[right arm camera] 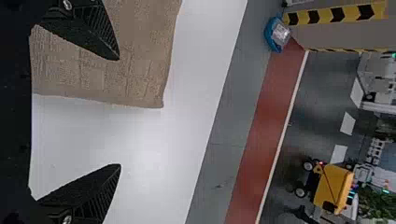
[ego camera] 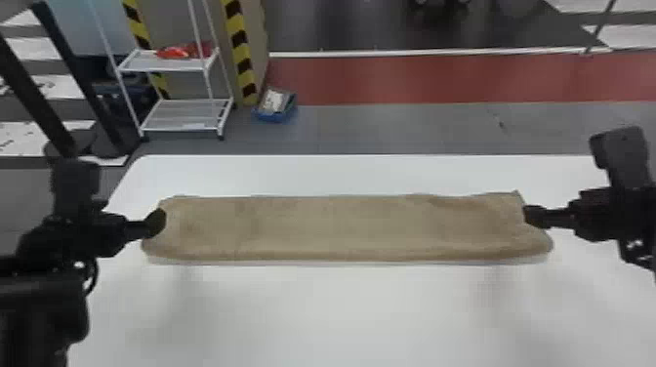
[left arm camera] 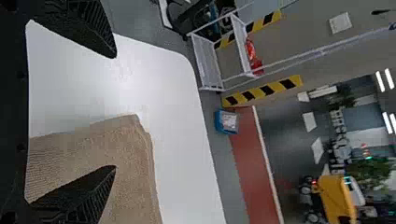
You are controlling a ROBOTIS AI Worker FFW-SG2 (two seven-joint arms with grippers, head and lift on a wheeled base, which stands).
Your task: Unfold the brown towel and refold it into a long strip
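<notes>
The brown towel [ego camera: 337, 229] lies as a long strip on the white surface [ego camera: 341, 312], between the end effectors, its long axis running left to right from one to the other. The left end effector [left arm camera: 116, 112] is nearer its left end, the right end effector [right arm camera: 119, 112] its right. Both are wide open, gripping nothing; contact is unclear. Any next tug likely needs a pinch at each end.

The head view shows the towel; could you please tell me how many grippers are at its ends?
2. The left gripper is at the left end of the brown towel, and the right gripper at its right end, both open.
</notes>
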